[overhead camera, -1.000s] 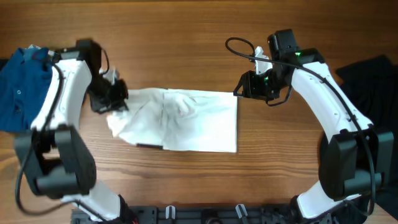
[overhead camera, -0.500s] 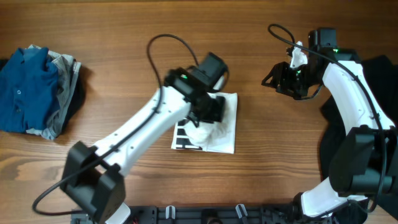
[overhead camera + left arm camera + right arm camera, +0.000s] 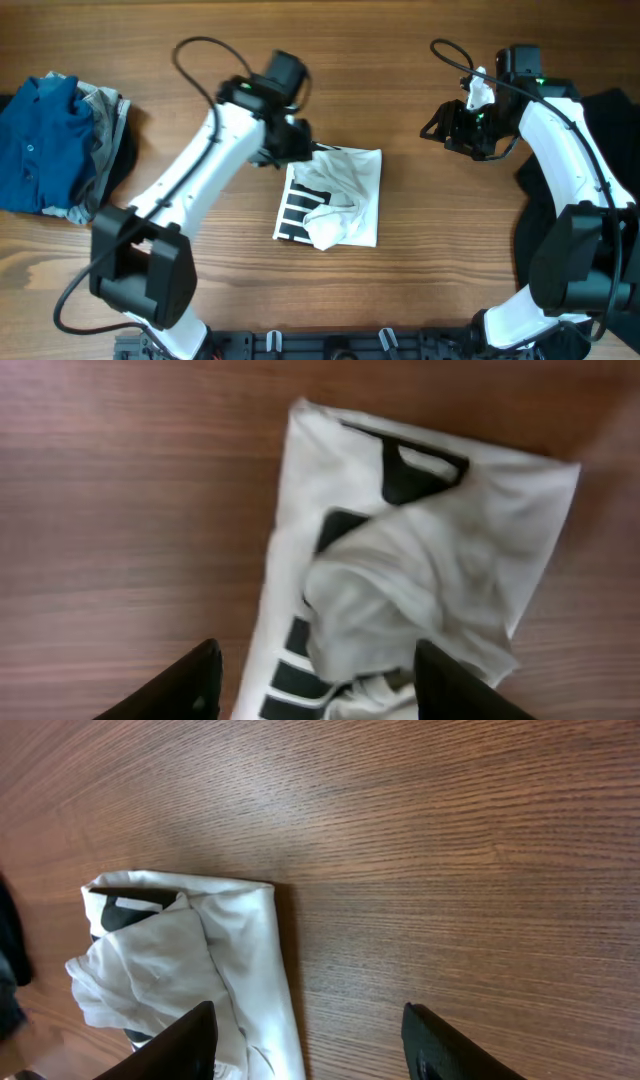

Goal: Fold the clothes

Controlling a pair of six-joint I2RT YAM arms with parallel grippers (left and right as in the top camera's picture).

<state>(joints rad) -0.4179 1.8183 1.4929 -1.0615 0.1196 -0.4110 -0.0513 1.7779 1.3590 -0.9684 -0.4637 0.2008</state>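
Observation:
The clothes are one white T-shirt lying roughly folded in the middle of the table. Black stripes show along its left edge, and a crumpled lump of fabric sits on its lower part. My left gripper hovers at the shirt's upper left corner. In the left wrist view it stands open above the T-shirt, holding nothing. My right gripper hangs well to the right of the shirt. Seen from the right wrist, it is open over bare wood beside the T-shirt's folded edge.
A pile with a blue shirt and a grey garment lies at the table's left edge. Dark cloth lies at the right edge, behind my right arm.
My left gripper carried the shirt's left half over to the right, then opened, let go and drew back to the upper left. The right arm withdrew rightwards, then stayed still.

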